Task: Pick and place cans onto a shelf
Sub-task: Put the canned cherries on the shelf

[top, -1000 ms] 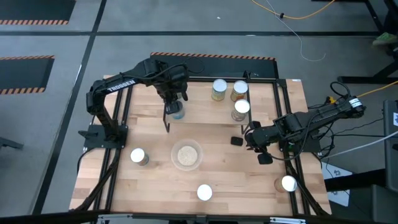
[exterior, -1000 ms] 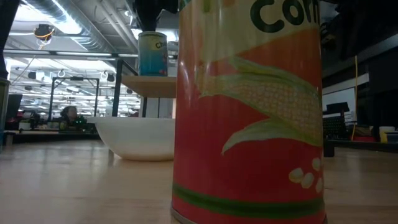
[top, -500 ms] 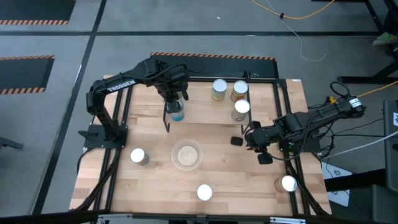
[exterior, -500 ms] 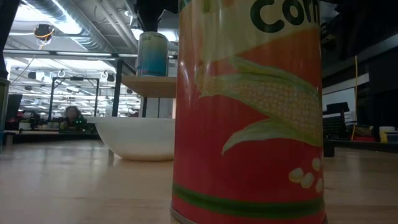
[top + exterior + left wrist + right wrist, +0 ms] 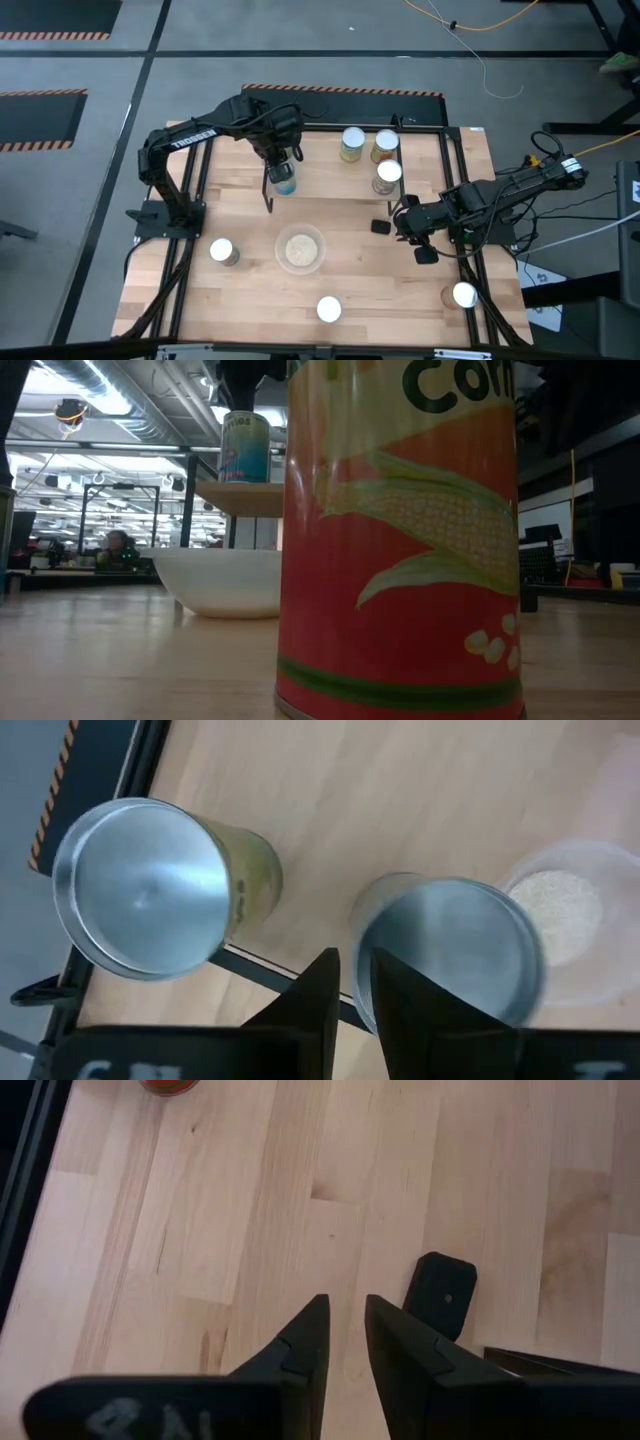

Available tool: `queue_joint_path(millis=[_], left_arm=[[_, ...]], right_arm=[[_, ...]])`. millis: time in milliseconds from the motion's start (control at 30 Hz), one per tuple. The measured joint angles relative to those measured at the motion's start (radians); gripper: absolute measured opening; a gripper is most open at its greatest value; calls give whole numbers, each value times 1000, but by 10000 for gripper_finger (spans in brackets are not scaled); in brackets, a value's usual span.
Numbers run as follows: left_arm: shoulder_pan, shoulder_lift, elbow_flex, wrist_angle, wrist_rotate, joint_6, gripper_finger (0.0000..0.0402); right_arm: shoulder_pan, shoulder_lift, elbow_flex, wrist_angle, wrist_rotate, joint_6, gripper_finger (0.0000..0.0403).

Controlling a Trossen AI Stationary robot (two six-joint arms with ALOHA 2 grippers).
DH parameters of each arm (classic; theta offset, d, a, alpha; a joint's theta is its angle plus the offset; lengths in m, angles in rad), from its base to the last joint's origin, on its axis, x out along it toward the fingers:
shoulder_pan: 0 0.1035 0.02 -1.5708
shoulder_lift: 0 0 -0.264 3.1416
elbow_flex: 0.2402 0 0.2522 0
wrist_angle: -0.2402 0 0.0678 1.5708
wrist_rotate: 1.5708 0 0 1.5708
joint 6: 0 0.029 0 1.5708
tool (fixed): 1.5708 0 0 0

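A blue-labelled can (image 5: 285,181) stands upright on the left end of the shelf (image 5: 330,172). It also shows in the low view (image 5: 245,448). My left gripper (image 5: 281,160) is above it, pointing down, with its fingers slightly open at the can's rim (image 5: 352,990). Three more cans (image 5: 352,143) (image 5: 385,145) (image 5: 388,175) stand on the shelf's right part. Other cans stand on the table (image 5: 222,251) (image 5: 329,309) (image 5: 463,295). My right gripper (image 5: 403,222) waits slightly open at the table's right (image 5: 345,1340). My left gripper comes from above, pointing down, with its fingers slightly open. The outer side of one finger (image 5: 400,1005) stands at the blue can's top rim (image 5: 362,935). The finger hides the place of contact, so I cannot tell whether it touches. The can stands upright on the shelf board.
A clear bowl (image 5: 300,249) with beige contents sits mid-table. A small black block (image 5: 380,227) lies beside my right gripper. A red corn can (image 5: 400,540) fills the low view. A yellow-green can (image 5: 150,885) stands past the shelf's black rod (image 5: 270,970).
The blue can has turned a little about its upright axis on the shelf, so another part of its label faces the low camera. It stays upright at the same spot.
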Motion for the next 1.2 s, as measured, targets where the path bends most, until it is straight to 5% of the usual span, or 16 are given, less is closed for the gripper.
queue_joint_path(millis=[300, 567, 967, 1200], left_arm=[[-99, -78, 1, -56, 56, -125, 55], [-318, -127, 1, -63, 99, -386, 55], [-731, -130, -2, -62, -91, -784, 55], [-881, -169, -227, -64, -46, -1043, 55]], right_arm=[[0, 0, 0, 0, 0, 0, 74], [0, 1, 0, 1, 0, 0, 74], [0, 1, 0, 1, 0, 0, 74], [0, 1, 0, 1, 0, -4, 74]])
